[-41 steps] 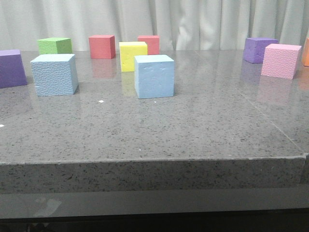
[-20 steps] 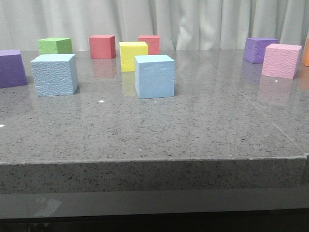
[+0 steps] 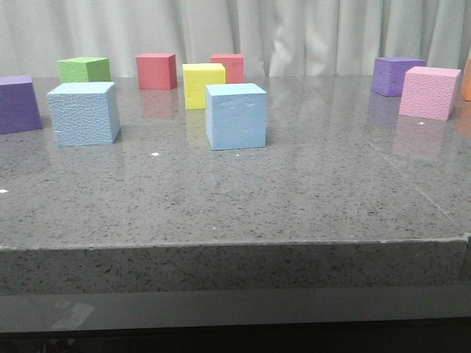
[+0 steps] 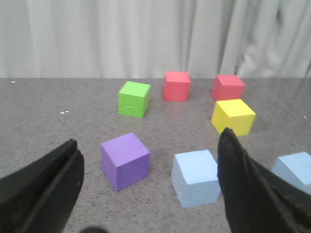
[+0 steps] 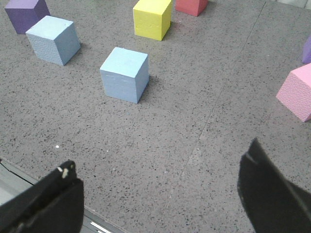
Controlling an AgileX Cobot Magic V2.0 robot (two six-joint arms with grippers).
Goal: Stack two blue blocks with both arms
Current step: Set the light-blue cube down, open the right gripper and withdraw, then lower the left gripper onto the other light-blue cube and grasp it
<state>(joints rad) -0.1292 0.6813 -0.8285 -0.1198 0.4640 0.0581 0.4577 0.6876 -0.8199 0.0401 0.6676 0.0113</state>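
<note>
Two blue blocks, left and centre, are sitting apart on the grey table; left gripper and right gripper are hovering wide, holding nothing.

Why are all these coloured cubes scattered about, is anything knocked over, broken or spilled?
Nothing stands out. The two blue blocks sit flat and apart on the grey table, unstacked, and the other cubes stand upright too. Both the left gripper and the right gripper are open and empty.
</note>
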